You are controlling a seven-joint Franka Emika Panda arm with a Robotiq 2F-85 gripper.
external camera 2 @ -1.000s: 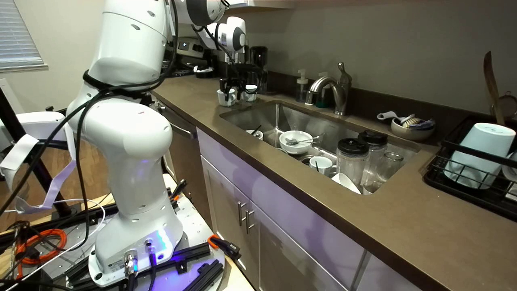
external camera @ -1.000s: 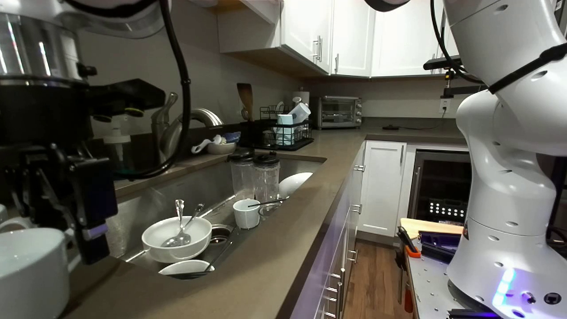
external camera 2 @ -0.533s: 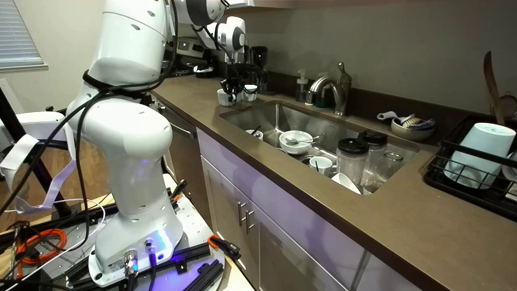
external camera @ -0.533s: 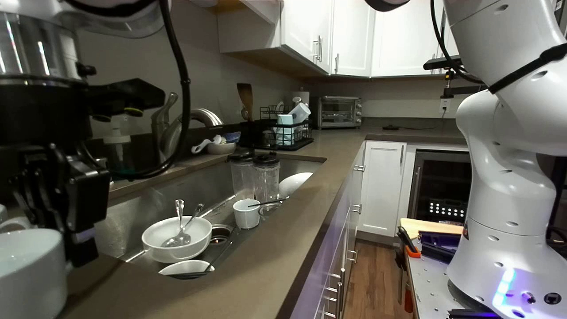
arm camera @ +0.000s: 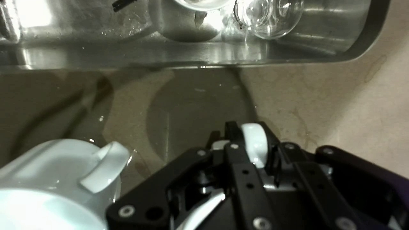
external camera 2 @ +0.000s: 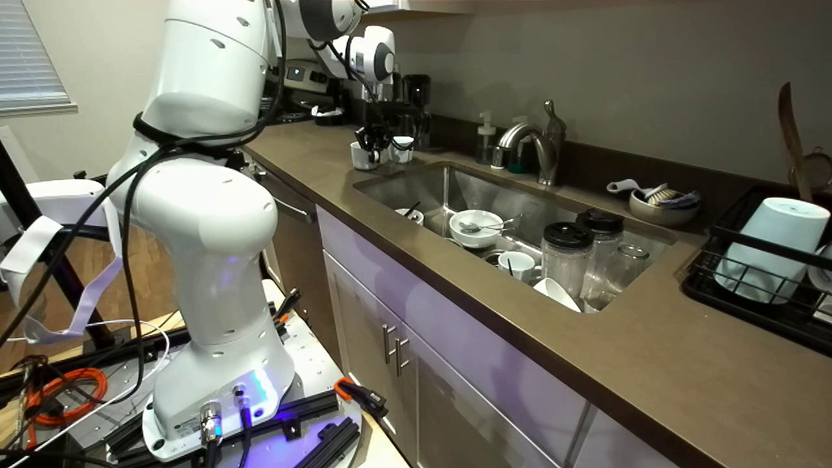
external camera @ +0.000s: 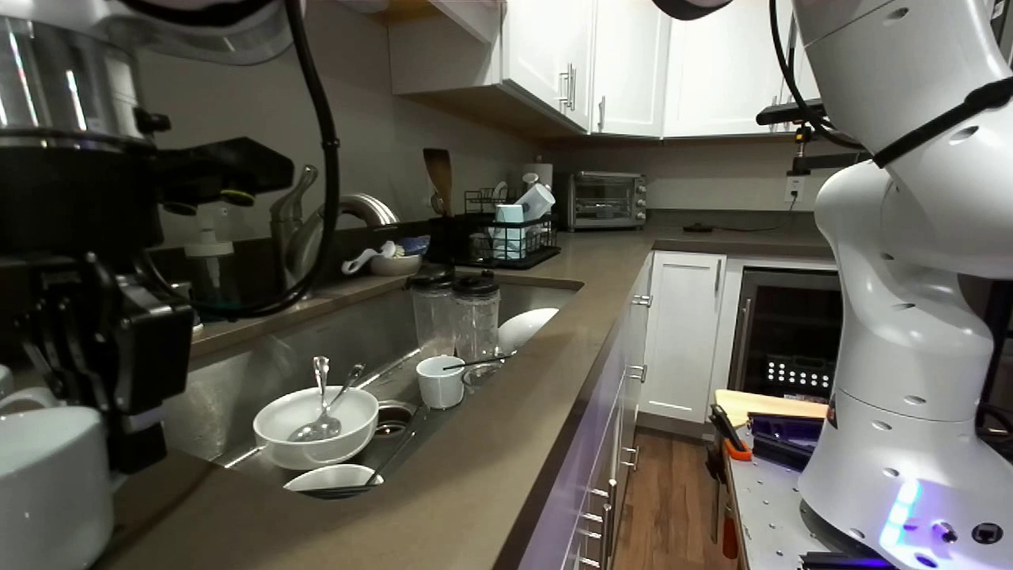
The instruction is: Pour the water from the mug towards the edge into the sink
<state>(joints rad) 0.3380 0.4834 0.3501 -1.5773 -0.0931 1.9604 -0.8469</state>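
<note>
The mug (external camera: 47, 491), white and glossy, stands upright on the counter short of the sink, its body cut by the frame's left side; it also shows as the nearer mug (external camera 2: 361, 156). My gripper (arm camera: 254, 142) is shut on its handle (arm camera: 256, 147), a finger on each side. In the wrist view most of its body is hidden behind the gripper. I cannot make out the water inside. The steel sink (external camera 2: 416, 182) opens beside the mug, with the faucet (external camera 2: 543, 140) behind it. The counter's front edge (external camera 2: 455, 294) runs along the near side.
A further white mug (arm camera: 64, 179) stands close by, its handle turned toward my gripper. The sink holds a bowl (external camera: 316, 451) with spoons, a small cup (external camera: 441, 381) and lidded jars (external camera 2: 567, 260). A soap bottle (external camera 2: 485, 140) stands behind the sink.
The fingers have come together on the mug's handle from a wider stance. In an exterior view the mug has shifted slightly left. The arm has barely moved.
</note>
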